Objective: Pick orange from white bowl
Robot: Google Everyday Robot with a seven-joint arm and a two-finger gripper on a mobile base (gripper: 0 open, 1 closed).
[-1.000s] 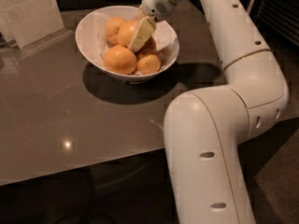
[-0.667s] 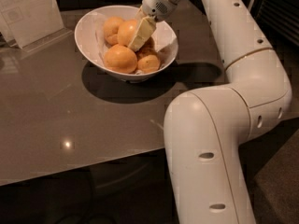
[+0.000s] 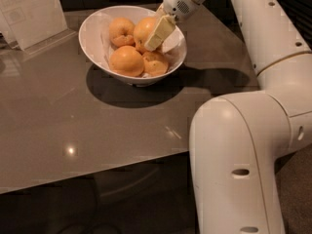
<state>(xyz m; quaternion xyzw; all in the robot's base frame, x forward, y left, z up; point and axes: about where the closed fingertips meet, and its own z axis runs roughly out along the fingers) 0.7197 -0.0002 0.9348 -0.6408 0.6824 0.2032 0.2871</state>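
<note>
Since a second ago the hand [image 3: 151,42] has crept a shade toward 2 o'clock, and the orange with it; the white bowl [image 3: 92,38] and its other fruit sit where they were.

Nearest me, the arm [image 3: 239,169] fills the 4 o'clock corner, its big pale links rising up the right edge; beyond it the tabletop [image 3: 73,121] stretches grey and glossy; the white bowl stands on it toward 12 o'clock.

Inside the bowl, the front-left fruit [image 3: 126,61] and the front-right fruit [image 3: 155,62] lie closest to me, touching each other; behind them sit the back-left fruit [image 3: 122,29] and the orange [image 3: 140,30], which I take as my target.

The hand reaches in over the rim from 2 o'clock, its long axis running from 1 to 7 o'clock; its pale tip lies across the orange's right face, so the orange sits at 9 o'clock of the tip, touching it. I cannot tell how far the hand is open, but it has hold of the orange.

I judge the lift must go back toward 1 o'clock, clear of the front-right fruit just below; farthest off, a card stand [image 3: 31,11] sits at 10 o'clock.
</note>
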